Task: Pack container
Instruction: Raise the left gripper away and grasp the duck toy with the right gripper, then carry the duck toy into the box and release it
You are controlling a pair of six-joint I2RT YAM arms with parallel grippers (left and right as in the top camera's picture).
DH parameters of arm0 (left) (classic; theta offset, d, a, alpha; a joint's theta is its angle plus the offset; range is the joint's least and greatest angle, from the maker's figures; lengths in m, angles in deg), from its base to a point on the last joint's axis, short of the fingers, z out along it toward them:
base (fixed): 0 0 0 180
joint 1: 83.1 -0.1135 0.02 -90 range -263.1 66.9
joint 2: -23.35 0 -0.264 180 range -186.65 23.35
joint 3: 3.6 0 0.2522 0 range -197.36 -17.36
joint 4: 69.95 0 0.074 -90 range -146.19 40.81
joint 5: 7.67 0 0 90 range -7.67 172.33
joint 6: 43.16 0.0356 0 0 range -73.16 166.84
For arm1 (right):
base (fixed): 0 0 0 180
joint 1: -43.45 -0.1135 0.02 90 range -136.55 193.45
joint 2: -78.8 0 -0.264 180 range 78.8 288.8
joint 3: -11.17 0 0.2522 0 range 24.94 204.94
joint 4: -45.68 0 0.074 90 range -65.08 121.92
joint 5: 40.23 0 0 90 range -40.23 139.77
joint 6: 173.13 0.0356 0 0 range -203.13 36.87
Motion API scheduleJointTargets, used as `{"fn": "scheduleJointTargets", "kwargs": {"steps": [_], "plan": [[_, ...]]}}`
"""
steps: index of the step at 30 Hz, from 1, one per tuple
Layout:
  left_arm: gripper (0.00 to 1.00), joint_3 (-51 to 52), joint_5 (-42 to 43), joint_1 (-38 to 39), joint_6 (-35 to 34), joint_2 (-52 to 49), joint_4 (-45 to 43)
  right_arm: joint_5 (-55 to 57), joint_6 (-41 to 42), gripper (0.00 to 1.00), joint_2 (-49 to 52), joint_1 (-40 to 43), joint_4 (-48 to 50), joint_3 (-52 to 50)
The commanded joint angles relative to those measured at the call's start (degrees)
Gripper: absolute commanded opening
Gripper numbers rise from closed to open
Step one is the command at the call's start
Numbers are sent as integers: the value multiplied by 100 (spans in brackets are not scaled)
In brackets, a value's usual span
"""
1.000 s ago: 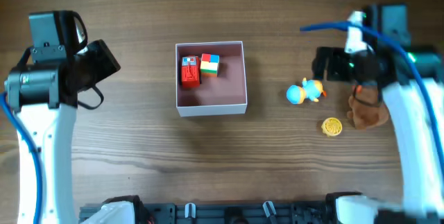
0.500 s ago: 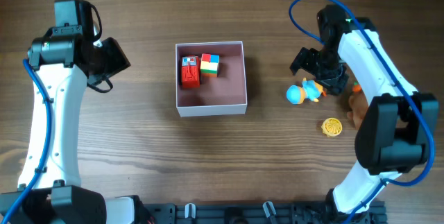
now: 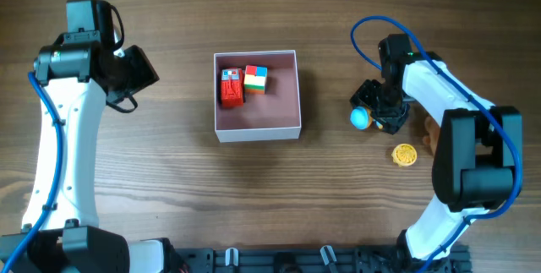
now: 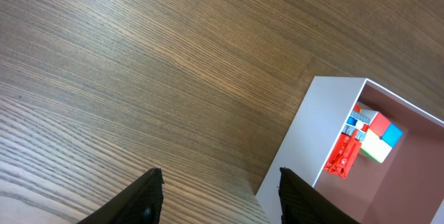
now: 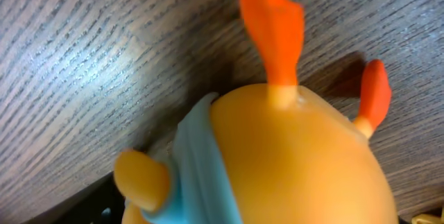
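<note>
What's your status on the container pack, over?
Left gripper open, empty, left of container. Right gripper low over duck, grip unclear. Container holds red toy and cube. Nothing between duck and container.

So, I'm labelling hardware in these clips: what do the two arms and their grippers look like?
The left arm and right arm match: white shells on the long links, black joints, a blue cable looping along each. The left gripper and right gripper are black.
</note>
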Motion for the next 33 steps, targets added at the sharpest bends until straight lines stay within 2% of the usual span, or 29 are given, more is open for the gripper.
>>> {"fn": "scheduleJointTargets", "kwargs": {"steps": [1,2,5,6,10,14,17,20,22,25,33], "plan": [[55,46,66,-37,-72,-20,-4,-92,-103,57,81,-4,31,-87],[55,46,66,-37,-72,-20,-2,-94,-114,52,81,-4,28,-87],[55,46,68,-37,-72,-20,-2,-92,-400,12,81,-4,48,-85],[56,46,66,-37,-72,-20,0,-87,-431,4,81,-4,55,-85],[57,46,68,-37,-72,-20,4,0,-1298,4,-66,-4,13,144],[56,46,68,-37,-72,-20,4,81,-2389,4,-925,-190,-267,850],[56,46,68,-37,-72,-20,4,479,-3121,4,-1930,-1060,-256,1539],[56,46,68,-37,-72,-20,2,1296,-3115,4,-2288,-2271,96,1738],[56,46,70,-37,-74,-20,4,1307,-2994,4,-2118,-2859,332,1735],[56,46,70,-37,-74,-20,2,1283,-2879,4,-1633,-3206,619,1735],[56,46,70,-37,-74,-20,4,957,-2610,5,-7,-3193,892,1735]]}}
